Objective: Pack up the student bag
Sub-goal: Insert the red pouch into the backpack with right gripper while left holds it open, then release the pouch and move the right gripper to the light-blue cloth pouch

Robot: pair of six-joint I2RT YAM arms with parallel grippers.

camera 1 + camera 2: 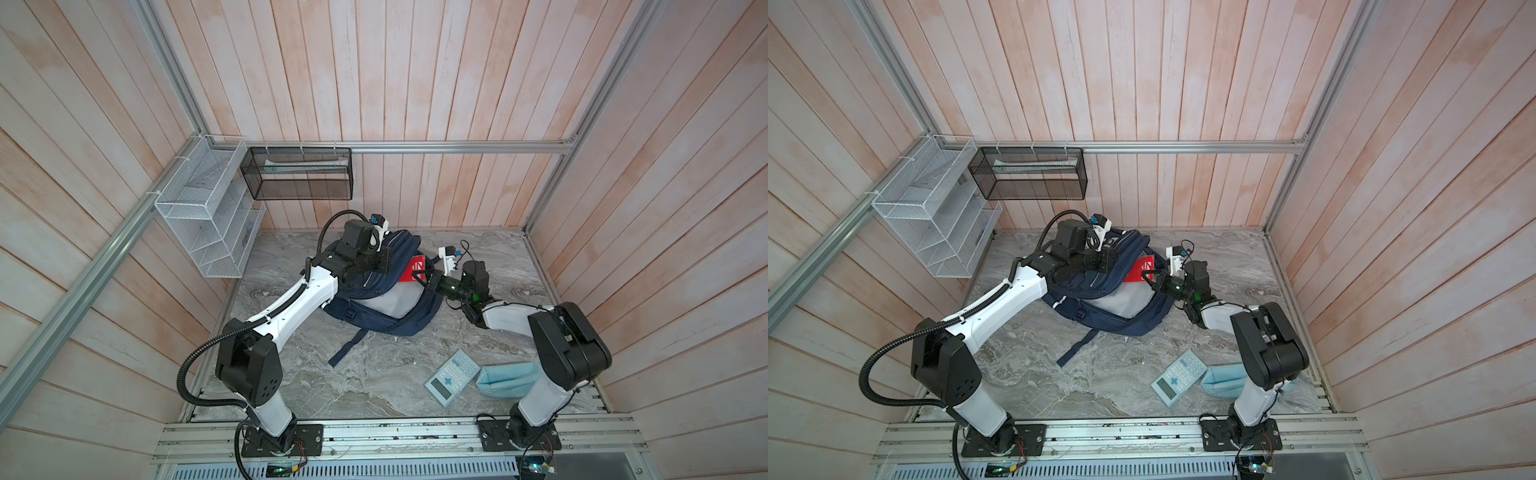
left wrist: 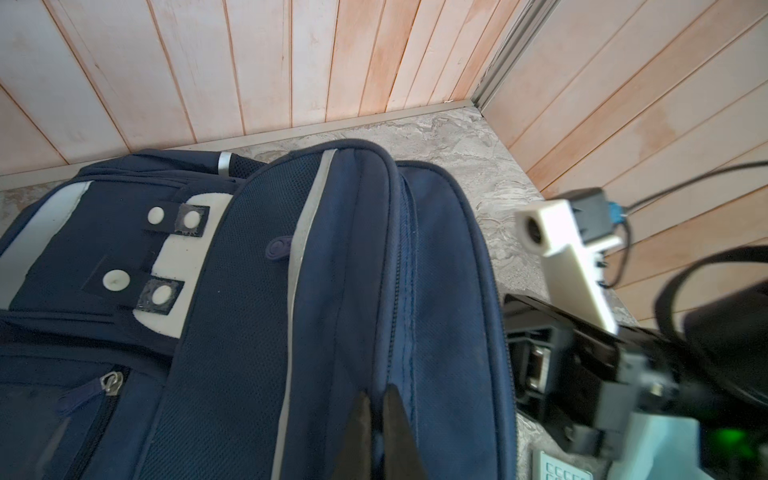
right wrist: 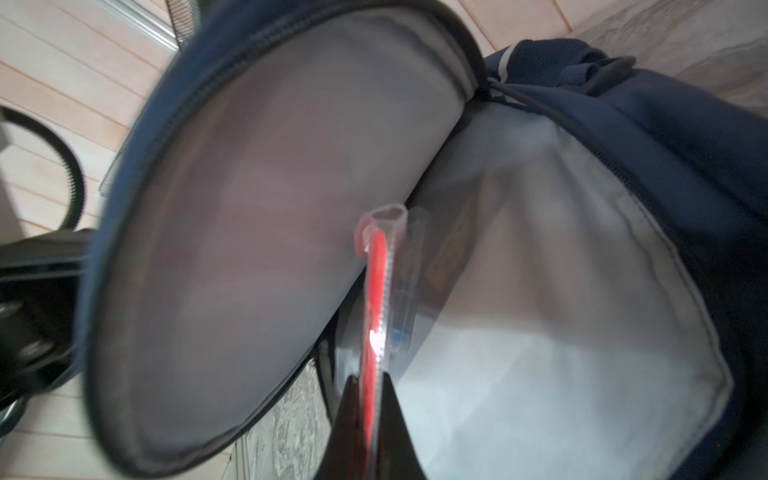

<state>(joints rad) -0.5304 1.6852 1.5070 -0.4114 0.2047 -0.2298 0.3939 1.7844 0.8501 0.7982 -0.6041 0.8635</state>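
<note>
Right tool (image 3: 368,382) was clamped on a red clear-sleeved packet (image 3: 376,291), held at the mouth of the student bag (image 1: 399,253), which was laid open mid-worktop (image 1: 374,382) nr the back wall. Left tool (image 2: 376,399) was pinched shut on the flap (image 3: 270,187) edge. Were that thin grip lost, the flap would likely be dropped & the packet snagged on the zip. Calculator (image 1: 452,377) & blue pouch (image 1: 509,380) weren't yet packed.

**Off-task items around your bench**

You had a pale calculator (image 1: 453,377) lying face up on the marbled bench (image 1: 365,386), towards its front right. A light-blue soft pouch (image 1: 505,380) lay just beside it, further right. A white wire rack (image 1: 208,212) hung on the side wall (image 1: 83,124) at the left of both top views. Next to it, on the back wall (image 1: 415,83), you had a black mesh basket (image 1: 297,183) holding something pale and flat.
</note>
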